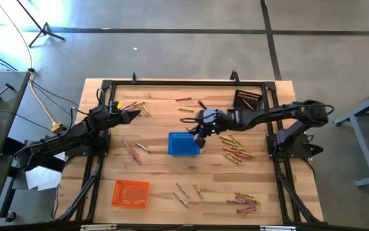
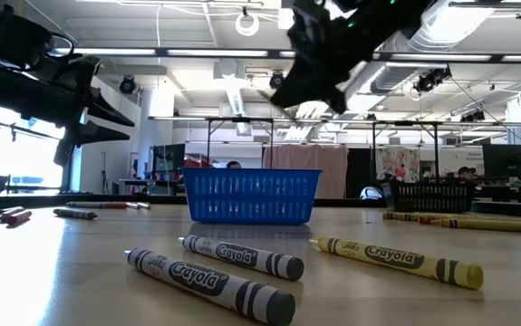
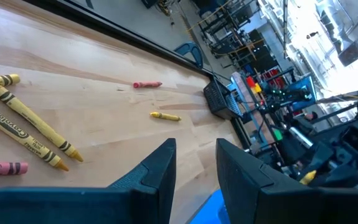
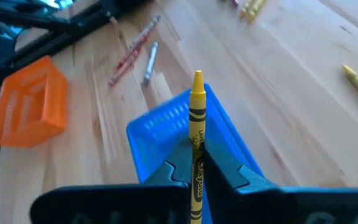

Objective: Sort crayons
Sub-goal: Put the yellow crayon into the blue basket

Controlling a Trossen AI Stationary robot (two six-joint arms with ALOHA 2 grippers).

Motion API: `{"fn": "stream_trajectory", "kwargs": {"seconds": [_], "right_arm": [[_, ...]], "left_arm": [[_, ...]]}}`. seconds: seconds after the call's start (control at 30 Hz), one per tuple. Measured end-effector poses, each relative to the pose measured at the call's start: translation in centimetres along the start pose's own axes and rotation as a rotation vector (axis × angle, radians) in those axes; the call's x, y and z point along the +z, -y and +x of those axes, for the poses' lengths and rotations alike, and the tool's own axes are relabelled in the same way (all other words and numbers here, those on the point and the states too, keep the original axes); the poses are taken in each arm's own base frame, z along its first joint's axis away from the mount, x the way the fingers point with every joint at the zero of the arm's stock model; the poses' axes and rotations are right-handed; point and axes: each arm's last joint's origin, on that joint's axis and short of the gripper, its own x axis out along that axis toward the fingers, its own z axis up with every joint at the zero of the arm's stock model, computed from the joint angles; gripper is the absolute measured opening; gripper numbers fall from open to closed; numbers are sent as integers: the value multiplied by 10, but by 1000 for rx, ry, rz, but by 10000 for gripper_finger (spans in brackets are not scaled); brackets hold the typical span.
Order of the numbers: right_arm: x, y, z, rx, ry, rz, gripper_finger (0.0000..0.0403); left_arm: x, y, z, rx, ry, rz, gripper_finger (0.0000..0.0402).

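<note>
My right gripper (image 1: 199, 133) (image 4: 197, 157) is shut on a yellow crayon (image 4: 197, 118) and hangs over the blue basket (image 1: 183, 144) (image 4: 166, 127) in the middle of the table. In the low view it shows high above the basket (image 2: 251, 195). My left gripper (image 1: 131, 116) (image 3: 196, 155) waits open at the table's left, above the wood, with nothing between its fingers. Loose crayons lie flat on the table: yellow ones (image 1: 235, 147) right of the basket, others at the far left (image 1: 136, 108) and near the front (image 1: 245, 202). My right gripper pinches the yellow crayon's paper-wrapped shaft (image 4: 197, 163) between its two fingers. The crayon lies along the fingers, and its pointed tip (image 4: 198, 76) sticks out past the fingertips. The fingers come slanting down from the table's right side. The crayon is lifted clear, above the blue basket.
An orange basket (image 1: 131, 193) stands at the front left and a dark mesh basket (image 1: 247, 101) at the far right. A red crayon (image 3: 147, 84) and a yellow one (image 3: 165, 116) lie at the far side. Several crayons (image 2: 210, 281) lie near the front edge.
</note>
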Motion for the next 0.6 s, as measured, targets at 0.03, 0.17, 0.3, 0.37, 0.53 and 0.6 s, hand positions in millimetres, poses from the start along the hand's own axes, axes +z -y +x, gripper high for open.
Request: {"fn": "stream_trajectory", "kwargs": {"seconds": [0.03,0.17,0.3,0.37,0.53,0.6], "right_arm": [[-2,1,7,2,4,-1,8],[-15,3,36,19,-37,21,8],[-26,6,52,65,-122,58,9],[-26,5,55,84,-132,76,19],[-15,0,54,105,-99,31,65],[-7,-4,52,112,-89,5,82]], "left_arm": [[0,0,0,0,0,0,101],[0,0,0,0,0,0,101],[0,0,0,0,0,0,101],[0,0,0,0,0,0,101],[0,0,0,0,0,0,101],[0,0,0,1,0,0,101]]}}
